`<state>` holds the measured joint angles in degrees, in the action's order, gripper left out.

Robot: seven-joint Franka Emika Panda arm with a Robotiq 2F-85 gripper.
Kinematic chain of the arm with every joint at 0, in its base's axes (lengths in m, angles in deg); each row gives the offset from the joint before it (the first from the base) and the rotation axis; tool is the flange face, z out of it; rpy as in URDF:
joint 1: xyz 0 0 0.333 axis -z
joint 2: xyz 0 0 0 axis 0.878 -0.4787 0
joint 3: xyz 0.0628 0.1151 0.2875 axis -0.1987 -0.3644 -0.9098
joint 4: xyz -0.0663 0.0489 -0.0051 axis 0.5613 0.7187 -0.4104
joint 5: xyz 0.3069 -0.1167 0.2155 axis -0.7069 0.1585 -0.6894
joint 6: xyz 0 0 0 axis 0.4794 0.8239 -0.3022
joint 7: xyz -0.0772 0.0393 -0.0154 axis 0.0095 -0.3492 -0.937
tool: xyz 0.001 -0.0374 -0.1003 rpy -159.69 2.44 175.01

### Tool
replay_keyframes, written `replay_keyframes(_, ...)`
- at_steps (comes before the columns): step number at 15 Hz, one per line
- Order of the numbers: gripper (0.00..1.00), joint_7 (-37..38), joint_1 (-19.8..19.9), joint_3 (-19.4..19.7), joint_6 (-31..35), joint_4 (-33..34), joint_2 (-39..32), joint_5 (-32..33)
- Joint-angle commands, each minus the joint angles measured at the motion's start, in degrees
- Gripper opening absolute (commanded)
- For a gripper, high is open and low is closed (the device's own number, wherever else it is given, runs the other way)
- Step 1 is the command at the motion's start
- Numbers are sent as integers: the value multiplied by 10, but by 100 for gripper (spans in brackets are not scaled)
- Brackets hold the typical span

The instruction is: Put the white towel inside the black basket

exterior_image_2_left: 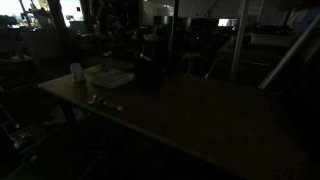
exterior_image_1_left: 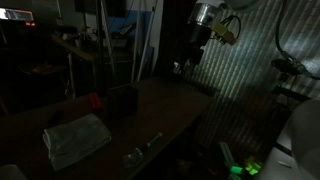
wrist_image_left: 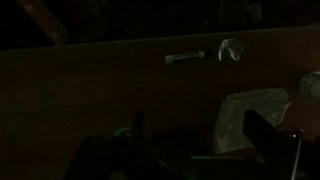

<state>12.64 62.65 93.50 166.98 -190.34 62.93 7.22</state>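
Soft rumpled white cloth towel point(exterior_image_1_left: 77, 138), matt brown wooden table point(exterior_image_1_left: 175, 108), ribbed metal-looking wall point(exterior_image_1_left: 240, 75)

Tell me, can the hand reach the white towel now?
Probably yes: the hand hangs above the table, the white towel lies uncovered, and the black basket stands beside it, not on it.

Rumpled white cloth towel point(exterior_image_1_left: 77, 138) lay folded and flat on the brown wooden table point(exterior_image_1_left: 170, 105), near one edge, outside the basket. Small boxy black basket point(exterior_image_1_left: 123, 100) stood upright just beyond the towel, not touching it. Basket detail was lost in the gloom.
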Motion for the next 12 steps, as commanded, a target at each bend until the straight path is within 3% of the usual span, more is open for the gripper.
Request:
replay_keyframes(1,100,-6,11,-9,-2,5,-2,-6)
replay_keyframes(12,100,-6,10,-8,-2,11,1,-6)
